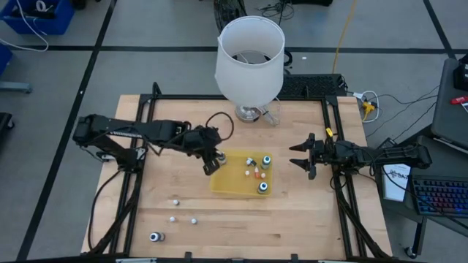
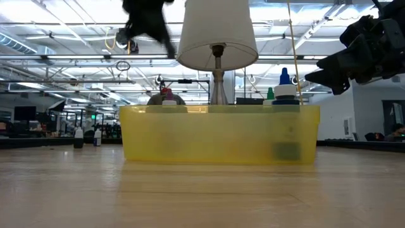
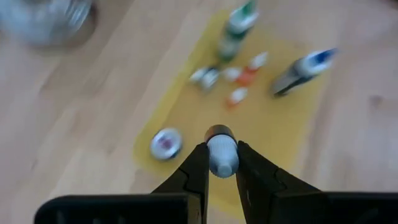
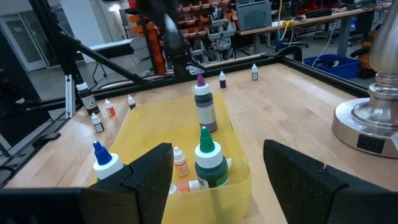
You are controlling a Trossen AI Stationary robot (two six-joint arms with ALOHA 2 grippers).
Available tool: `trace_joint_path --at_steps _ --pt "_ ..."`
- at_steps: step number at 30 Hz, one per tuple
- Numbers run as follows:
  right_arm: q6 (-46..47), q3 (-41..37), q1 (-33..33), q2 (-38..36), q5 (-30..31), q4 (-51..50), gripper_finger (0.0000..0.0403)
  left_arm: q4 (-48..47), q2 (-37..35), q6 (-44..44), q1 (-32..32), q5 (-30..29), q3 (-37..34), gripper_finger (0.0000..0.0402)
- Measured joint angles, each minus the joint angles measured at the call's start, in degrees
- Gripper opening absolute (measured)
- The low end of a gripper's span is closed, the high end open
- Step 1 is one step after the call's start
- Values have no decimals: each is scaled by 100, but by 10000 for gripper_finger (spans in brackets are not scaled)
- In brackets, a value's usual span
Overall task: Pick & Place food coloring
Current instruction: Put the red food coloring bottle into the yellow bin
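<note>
A yellow tray [image 1: 232, 184] lies mid-table with several small food coloring bottles in it: a green-capped one [image 4: 208, 163], a purple-capped one [image 4: 203, 107], a blue-capped one [image 4: 104, 160] and tiny white-capped ones [image 4: 180, 163]. My left gripper [image 1: 210, 164] hangs above the tray's left end [image 3: 155, 163], shut on a tiny dark bottle [image 3: 222, 157] with a whitish cap. My right gripper [image 1: 301, 158] is open, off the tray's right side, its fingers [image 4: 146, 177] wide apart and holding nothing. A few more bottles [image 1: 174, 218] stand on the table's near-left part. My left gripper pinches the tiny bottle by its whitish cap [image 3: 222, 163] between the two fingers [image 3: 198, 167]; its dark end [image 3: 219, 132] sticks out past the fingertips. The fingers point down at a slant, coming from the table's left. The bottle is lifted clear above the tray.
A big white lampshade on a metal foot [image 1: 249, 57] stands just beyond the tray at the far edge. A loose dark bottle with a round top [image 1: 155, 236] stands near the near edge. A black frame [image 1: 336, 183] rims the table. Bare wood [image 1: 292, 219] lies near-right of the tray.
</note>
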Motion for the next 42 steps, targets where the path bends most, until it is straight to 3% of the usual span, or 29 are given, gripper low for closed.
trace_joint_path --at_steps 10,14,27,42 --pt "0 0 0 0 0 -3 238 -403 1267 1410 -586 -204 2231 58" --pt "0 0 -1 2 0 -5 238 -965 1917 1656 -505 -200 2729 58" --pt "0 0 1 2 0 -9 238 -1293 3611 1541 -24 113 2783 58" --pt "0 0 -1 42 -1 -14 238 -1235 4216 1350 178 127 2720 58"
